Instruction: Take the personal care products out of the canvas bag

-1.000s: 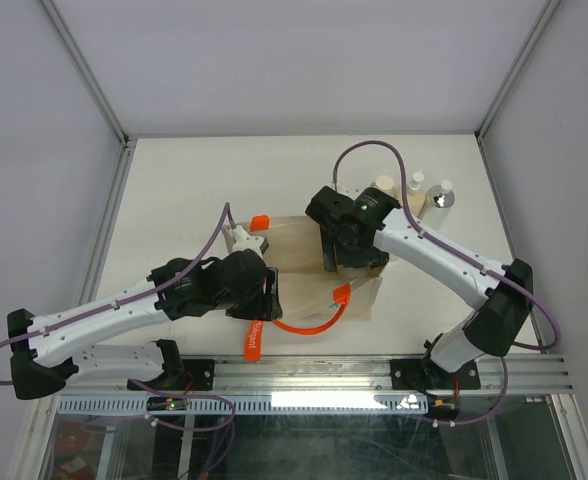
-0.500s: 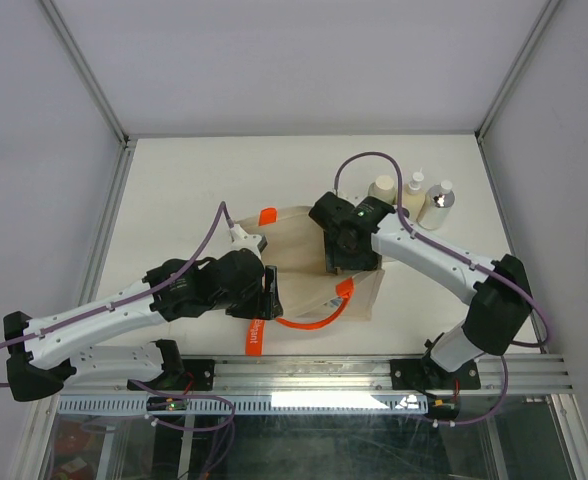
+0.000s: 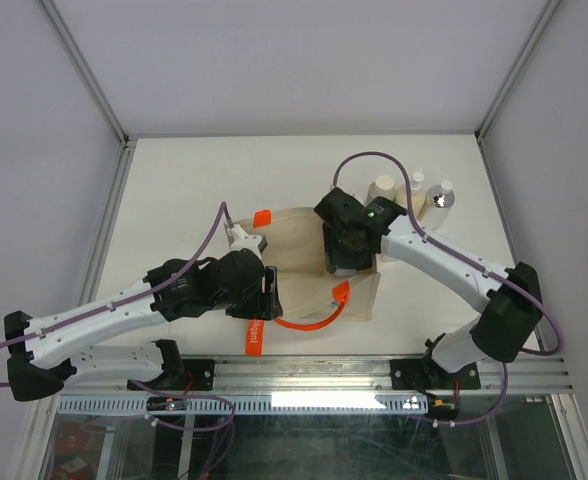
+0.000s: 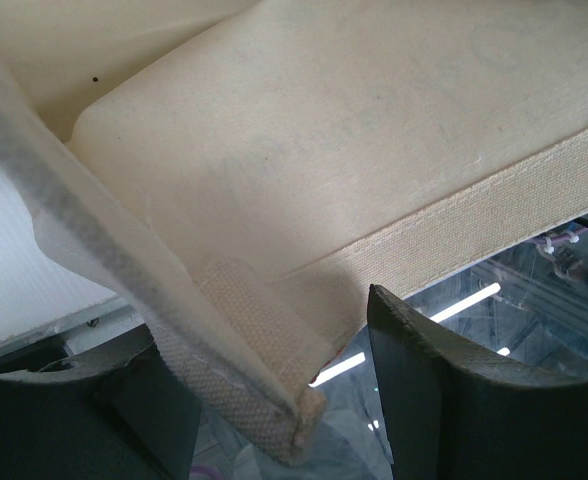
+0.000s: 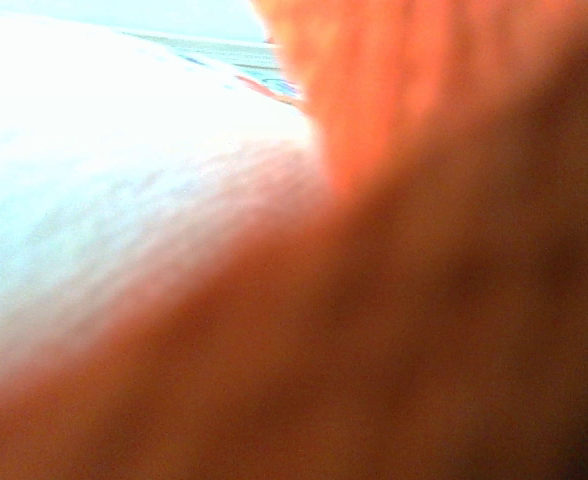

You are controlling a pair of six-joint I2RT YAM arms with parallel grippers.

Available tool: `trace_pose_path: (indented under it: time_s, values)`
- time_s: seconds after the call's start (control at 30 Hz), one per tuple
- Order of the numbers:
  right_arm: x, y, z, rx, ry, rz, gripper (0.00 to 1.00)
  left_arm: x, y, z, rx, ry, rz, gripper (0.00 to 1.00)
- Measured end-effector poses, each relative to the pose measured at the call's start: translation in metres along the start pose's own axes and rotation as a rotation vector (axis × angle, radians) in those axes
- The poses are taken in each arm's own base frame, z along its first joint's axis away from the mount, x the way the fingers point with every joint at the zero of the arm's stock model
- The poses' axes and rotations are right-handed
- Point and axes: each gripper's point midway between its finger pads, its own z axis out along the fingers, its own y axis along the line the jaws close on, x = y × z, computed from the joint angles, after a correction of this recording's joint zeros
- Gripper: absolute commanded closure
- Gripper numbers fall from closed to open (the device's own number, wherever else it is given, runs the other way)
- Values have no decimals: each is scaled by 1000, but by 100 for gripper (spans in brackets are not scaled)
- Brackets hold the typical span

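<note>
canvas bag [image 3: 299, 250] mid-table; left gripper [image 3: 271, 291] at its near rim, right gripper [image 3: 346, 262] down inside its mouth; three bottles [image 3: 414, 190] upright just beyond.

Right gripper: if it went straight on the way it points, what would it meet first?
Probably the canvas bag, its inner fabric: the right gripper points down into its mouth. Anything deeper is hidden.

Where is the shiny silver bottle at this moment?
In the top view the silver bottle stands at the far right of the table, outside the canvas bag, just right of the cream bottle.
</note>
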Motion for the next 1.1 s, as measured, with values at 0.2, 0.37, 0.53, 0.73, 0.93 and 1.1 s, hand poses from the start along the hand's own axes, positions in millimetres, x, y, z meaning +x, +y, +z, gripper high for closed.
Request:
trace_pose_path:
  time_s: [0.2,0.37,0.53,0.73,0.93,1.1]
  values:
    - [-11,19,-40,-206,-107,-4,100,1,1,3,-10,7,2,41]
    - [-20,26,-76,-360,-210,16,100,2,1,4,-16,11,3,41]
    - [-28,23,-106,-478,-291,58,100,1,1,4,-15,11,3,41]
    - [-34,14,-152,-596,-423,72,100,2,1,6,-23,16,4,41]
    - [-46,-5,-195,-588,-563,34,100,3,2,10,-34,24,6,41]
    - [-53,-31,-224,-511,-681,0,100,4,2,11,-40,28,7,41]
